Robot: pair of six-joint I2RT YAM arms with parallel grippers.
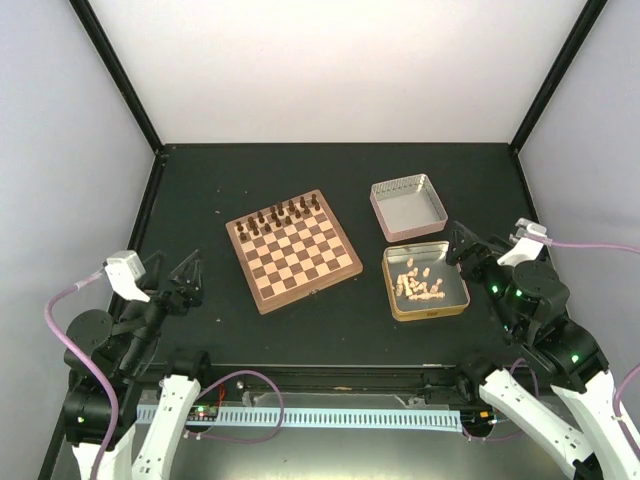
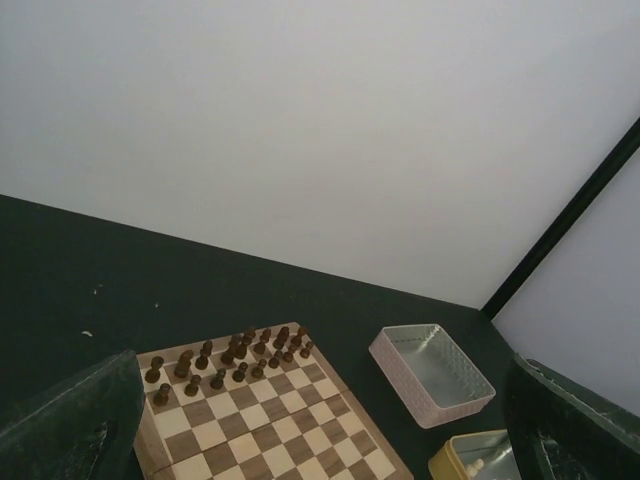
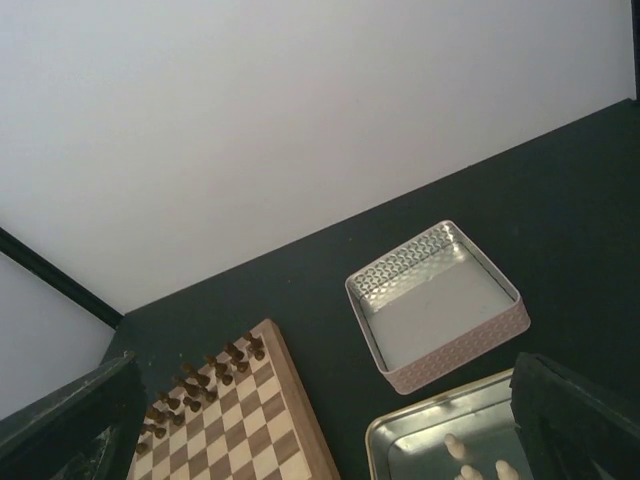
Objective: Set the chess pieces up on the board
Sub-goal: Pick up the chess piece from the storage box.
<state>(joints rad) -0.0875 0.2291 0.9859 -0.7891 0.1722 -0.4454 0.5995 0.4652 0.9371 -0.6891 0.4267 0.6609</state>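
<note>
Layout: the board (image 1: 293,250) lies mid-table on the dark table (image 1: 200,180), turned slightly so its right side runs farther back than square. Dark brown pieces (image 1: 278,215) stand upright in two rows along its far edge.

The pale chess pieces (image 1: 418,285) lie loose on their sides in the gold tin (image 1: 425,316), right of the board and apart from it. Pinkish-silver tin lid (image 1: 378,215) sits open side up just beyond the gold tin; cannot tell whether the two touch.

Arms: the left gripper (image 1: 177,268) hovers at the near left, well apart from the board, jaws released wide, nothing between them. In its wrist view one of the fingers (image 2: 70,425) shows at each lower corner.

The right gripper (image 1: 470,248) hangs just beside the gold tin's far right corner, jaws spread wide, grasping nothing; the right wrist view looks down on the lid and the tin's far end
</note>
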